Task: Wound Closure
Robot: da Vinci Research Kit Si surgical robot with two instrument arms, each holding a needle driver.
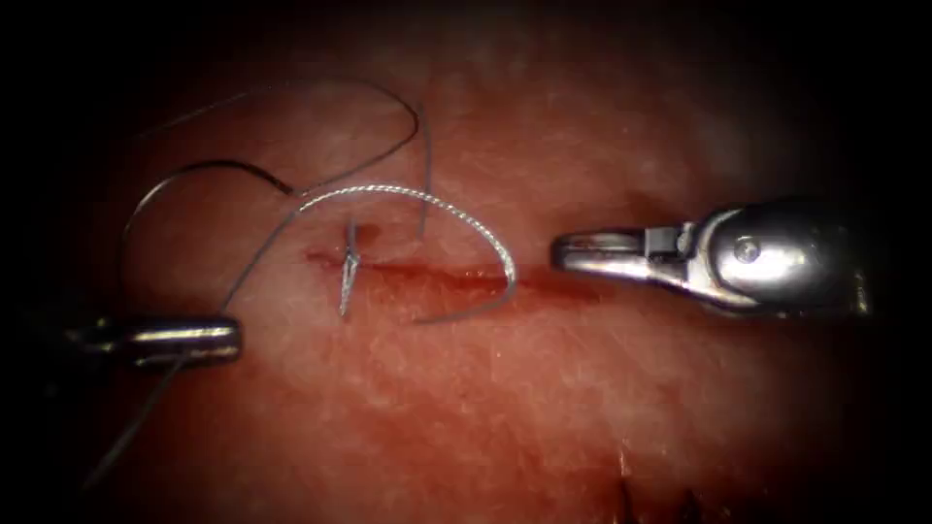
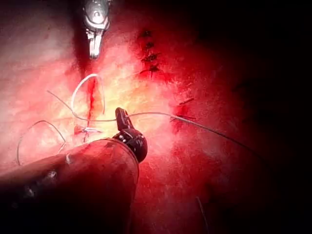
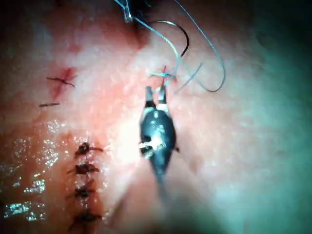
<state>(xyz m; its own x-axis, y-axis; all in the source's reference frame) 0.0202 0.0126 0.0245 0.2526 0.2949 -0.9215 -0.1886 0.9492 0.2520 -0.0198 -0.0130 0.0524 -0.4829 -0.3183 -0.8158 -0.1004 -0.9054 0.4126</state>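
Our left tool (image 1: 218, 340), jaws pressed together on the thread (image 1: 262, 247), lies at eight o'clock. Our right tool (image 1: 573, 250), at three o'clock, holds nothing, jaws slightly parted. The needle (image 1: 466, 223) arches free over the tissue (image 1: 505, 408), to the upper left of a knotted stitch (image 1: 348, 267).

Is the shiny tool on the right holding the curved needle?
No, the needle lies on the tissue, with a clear gap between it and the right tool.

tissue (image 1: 544, 408) with a horizontal cut (image 1: 466, 279), curved needle (image 1: 456, 218) arching beside it, thread (image 1: 291, 184) looping across
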